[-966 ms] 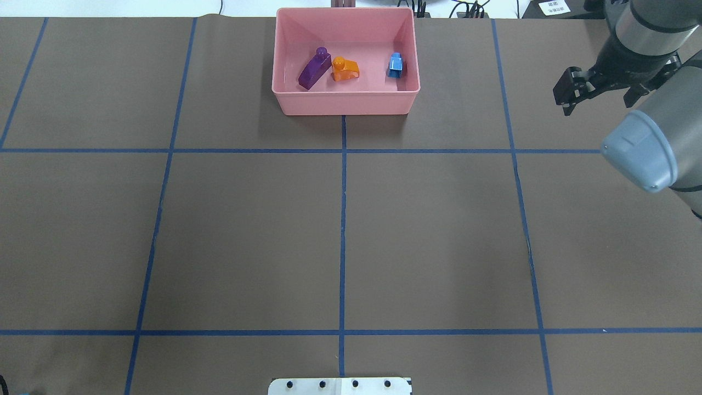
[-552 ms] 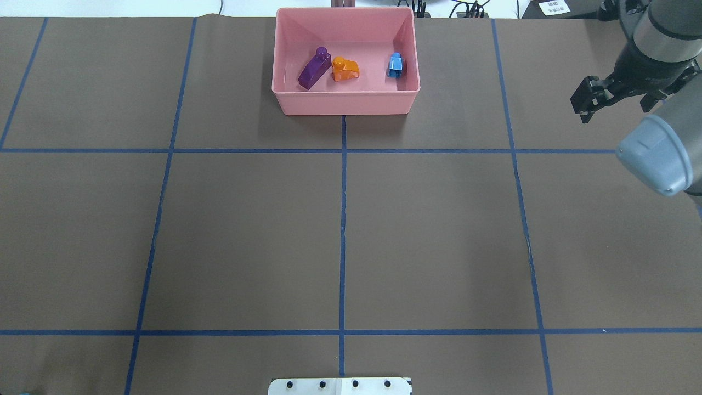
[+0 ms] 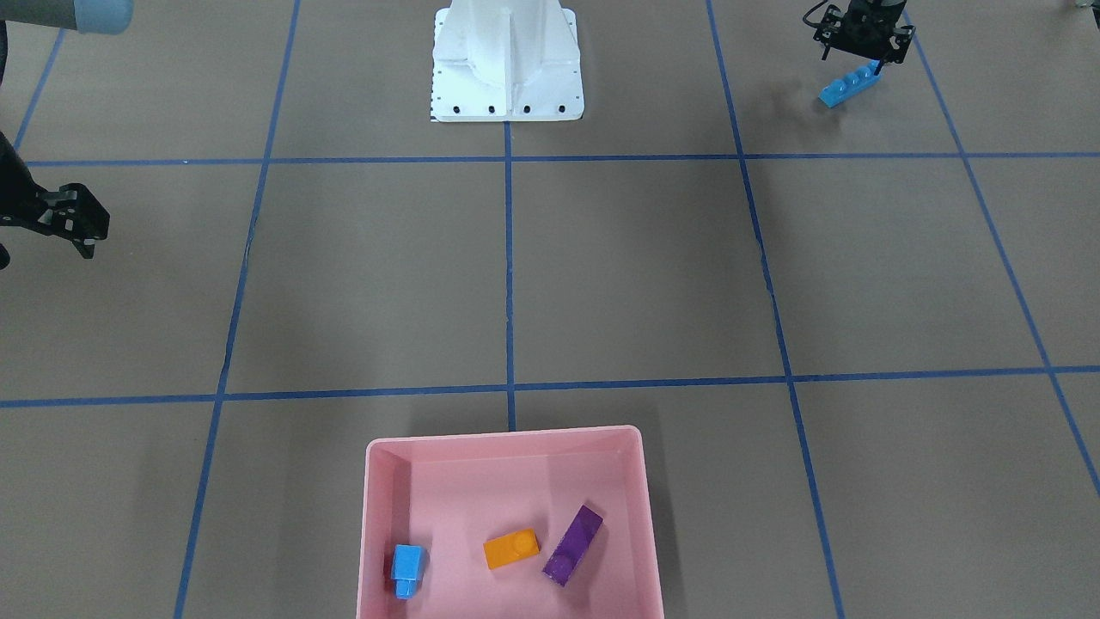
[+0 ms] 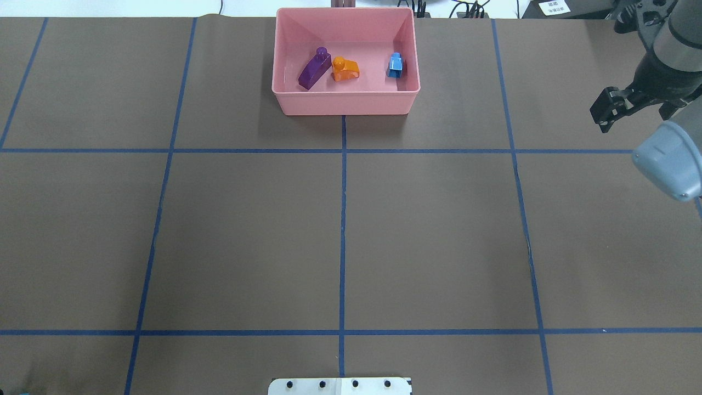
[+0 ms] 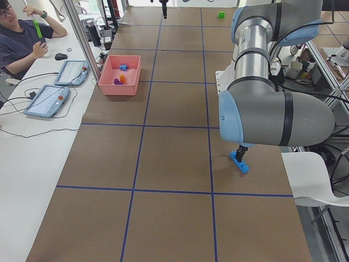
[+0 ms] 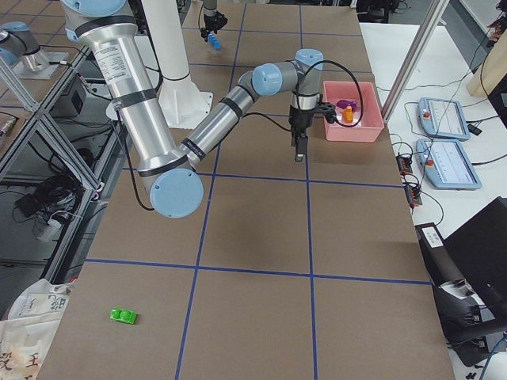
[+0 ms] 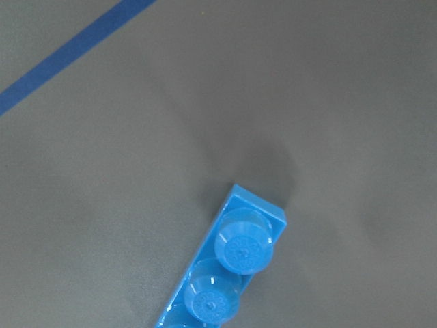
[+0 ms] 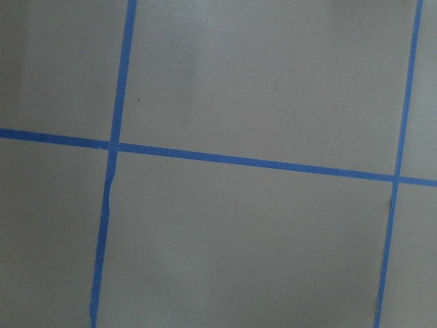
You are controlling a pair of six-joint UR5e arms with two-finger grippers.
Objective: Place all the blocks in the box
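Observation:
The pink box (image 4: 345,102) stands at the table's far middle. In it lie the purple block (image 4: 314,68), the orange block (image 4: 344,69) and the small blue block (image 4: 395,65). My left gripper (image 3: 870,62) is near my base on my left. It is open just above one end of the long blue block (image 3: 849,86), which lies on the table and fills the bottom of the left wrist view (image 7: 229,273). My right gripper (image 4: 636,107) is open and empty, to the right of the box. The green block (image 6: 123,316) lies alone at the table's near right corner.
The white robot base (image 3: 507,64) stands at my table edge. Blue tape lines divide the brown table cover (image 4: 439,236). An operator (image 5: 22,38) and two tablets (image 5: 46,101) are at a side table beyond the box.
My right gripper has moved rightward and a little toward me, away from the box, still open. The blocks in the box have not moved.

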